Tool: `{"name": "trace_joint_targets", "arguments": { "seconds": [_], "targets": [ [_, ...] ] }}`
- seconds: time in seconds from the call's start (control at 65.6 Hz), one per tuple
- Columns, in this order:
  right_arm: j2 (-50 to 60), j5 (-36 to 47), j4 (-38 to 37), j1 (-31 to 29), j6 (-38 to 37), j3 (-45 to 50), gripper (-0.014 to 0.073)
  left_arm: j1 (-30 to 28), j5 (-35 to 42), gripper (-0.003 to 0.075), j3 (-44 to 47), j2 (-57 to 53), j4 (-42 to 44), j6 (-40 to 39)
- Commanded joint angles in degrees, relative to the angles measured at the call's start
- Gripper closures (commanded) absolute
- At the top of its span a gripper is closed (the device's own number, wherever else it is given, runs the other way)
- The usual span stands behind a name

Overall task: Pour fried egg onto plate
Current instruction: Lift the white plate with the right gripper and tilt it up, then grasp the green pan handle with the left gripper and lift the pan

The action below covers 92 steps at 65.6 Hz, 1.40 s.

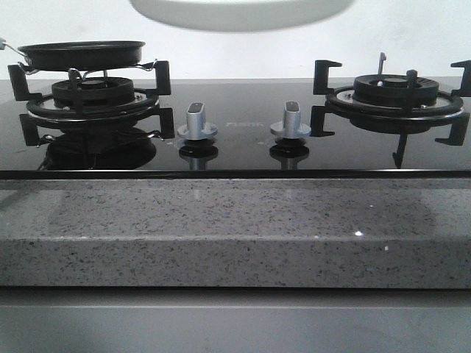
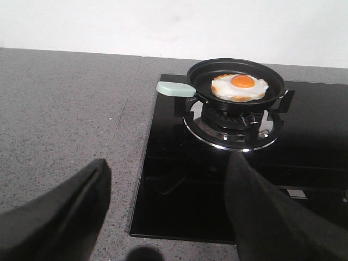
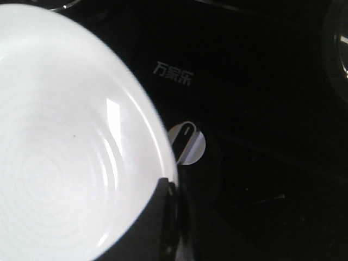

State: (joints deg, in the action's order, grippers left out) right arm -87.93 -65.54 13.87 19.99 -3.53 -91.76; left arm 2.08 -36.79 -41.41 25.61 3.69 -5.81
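The fried egg [image 2: 240, 87], white with an orange yolk, lies flat in a black frying pan [image 2: 202, 71] on the hob's left burner. The pan has a pale green handle [image 2: 175, 88]. My left gripper [image 2: 168, 163] hangs open above the hob's near corner, well short of the pan, with nothing between its fingers. The white plate [image 3: 60, 157] is held up in the air, and my right gripper [image 3: 166, 187] is shut on its rim. In the front view only the plate's underside [image 1: 243, 11] shows at the top edge, and the pan [image 1: 81, 53] sits on the left burner.
The black glass hob [image 1: 243, 143] carries two silver knobs [image 1: 197, 121] [image 1: 291, 120] and a bare right burner [image 1: 397, 92]. A knob [image 3: 186, 142] lies below the held plate. Grey speckled counter [image 2: 60, 114] borders the hob on the left and in front.
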Motion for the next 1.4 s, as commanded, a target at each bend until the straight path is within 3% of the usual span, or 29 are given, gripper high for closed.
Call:
{"name": "trace_joint_targets", "arguments": {
  "seconds": [0.0, 0.351, 1.388],
  "targets": [
    [3.49, 7.12, 0.43, 0.01, -0.14, 3.3, 0.0661, -0.09, 4.66, 0.0262, -1.48, 0.87, 0.07, -0.6],
    [2.42, 18.71, 0.43, 0.01, -0.14, 11.71, 0.0661, -0.09, 4.66, 0.0262, -1.48, 0.87, 0.07, -0.6],
    [-1.03, 17.99, 0.43, -0.04, -0.14, 11.88, 0.0661, -0.09, 4.66, 0.0262, -1.48, 0.87, 0.07, -0.6]
  ]
}}
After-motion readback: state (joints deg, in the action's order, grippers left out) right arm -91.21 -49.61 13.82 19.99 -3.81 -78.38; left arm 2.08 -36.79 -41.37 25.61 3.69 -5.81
